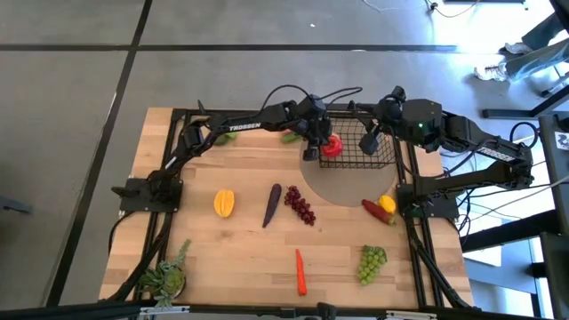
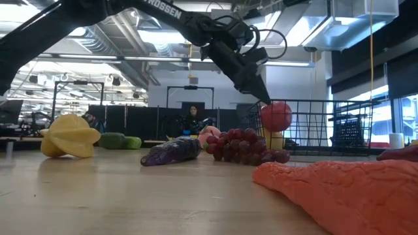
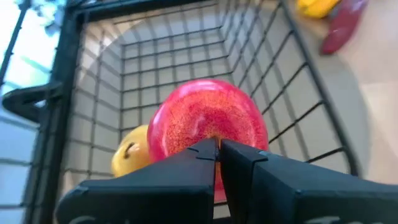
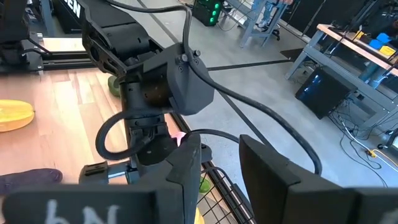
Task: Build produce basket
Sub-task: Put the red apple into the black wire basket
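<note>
The black wire basket (image 1: 378, 158) stands at the table's far right on a round mat. My left gripper (image 1: 313, 149) reaches over its left rim, shut on a red round fruit (image 3: 205, 118) that hangs inside, above the mesh floor. A yellow fruit (image 3: 127, 155) lies on the basket floor beside it. My right gripper (image 1: 370, 142) hovers open above the basket's far side with nothing between its fingers (image 4: 186, 168). Other produce lies loose on the table. My left gripper has the red fruit by its top (image 3: 214, 138), pinched between the two nearly meeting fingertips; the fingers hide what thin part they close on. They slant down from the table's left. The fruit (image 2: 275, 116) hangs below the tips, clear of the basket floor.
On the wood lie a yellow starfruit (image 1: 224, 203), a purple eggplant (image 1: 272, 204), dark grapes (image 1: 300, 206), a carrot (image 1: 300, 271) and green grapes (image 1: 372, 263). A red pepper (image 1: 373, 210) and a yellow piece (image 1: 388, 204) lie near the basket. A potted plant (image 1: 167, 277) stands near left.
</note>
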`<state>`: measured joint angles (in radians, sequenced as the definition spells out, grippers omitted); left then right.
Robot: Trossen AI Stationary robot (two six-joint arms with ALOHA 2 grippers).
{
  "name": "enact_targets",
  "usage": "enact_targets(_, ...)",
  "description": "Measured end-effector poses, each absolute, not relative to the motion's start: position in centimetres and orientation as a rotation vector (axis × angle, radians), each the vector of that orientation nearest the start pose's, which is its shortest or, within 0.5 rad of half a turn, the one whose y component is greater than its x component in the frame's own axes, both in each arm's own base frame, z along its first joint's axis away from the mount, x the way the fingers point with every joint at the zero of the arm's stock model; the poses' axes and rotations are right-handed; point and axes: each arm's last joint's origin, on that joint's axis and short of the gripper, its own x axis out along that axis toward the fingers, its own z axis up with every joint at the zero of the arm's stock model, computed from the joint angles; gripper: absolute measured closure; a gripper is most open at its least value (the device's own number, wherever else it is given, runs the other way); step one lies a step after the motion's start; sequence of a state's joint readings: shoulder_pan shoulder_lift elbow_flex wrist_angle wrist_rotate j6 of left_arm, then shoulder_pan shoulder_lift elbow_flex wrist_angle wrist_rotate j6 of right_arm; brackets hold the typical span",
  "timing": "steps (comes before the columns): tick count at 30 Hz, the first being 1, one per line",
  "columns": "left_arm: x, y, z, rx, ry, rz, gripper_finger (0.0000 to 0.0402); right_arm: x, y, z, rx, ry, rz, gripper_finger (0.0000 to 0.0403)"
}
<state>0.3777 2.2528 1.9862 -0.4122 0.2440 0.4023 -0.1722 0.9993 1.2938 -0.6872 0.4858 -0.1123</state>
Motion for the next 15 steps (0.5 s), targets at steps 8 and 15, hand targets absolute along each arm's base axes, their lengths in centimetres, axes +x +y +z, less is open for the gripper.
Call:
enact_targets(8, 48.01, 17.94, 24.07, 0.188, 0.677, 0.01, 0.0384, 17.55, -4.43, 41.84, -0.169, 0.431, -0.627, 0.0291)
enact_targets(15, 48.01, 17.92, 24.07, 0.187, 0.678, 0.009, 0.0341, 17.55, -4.43, 41.84, -0.169, 0.431, -0.627, 0.0291)
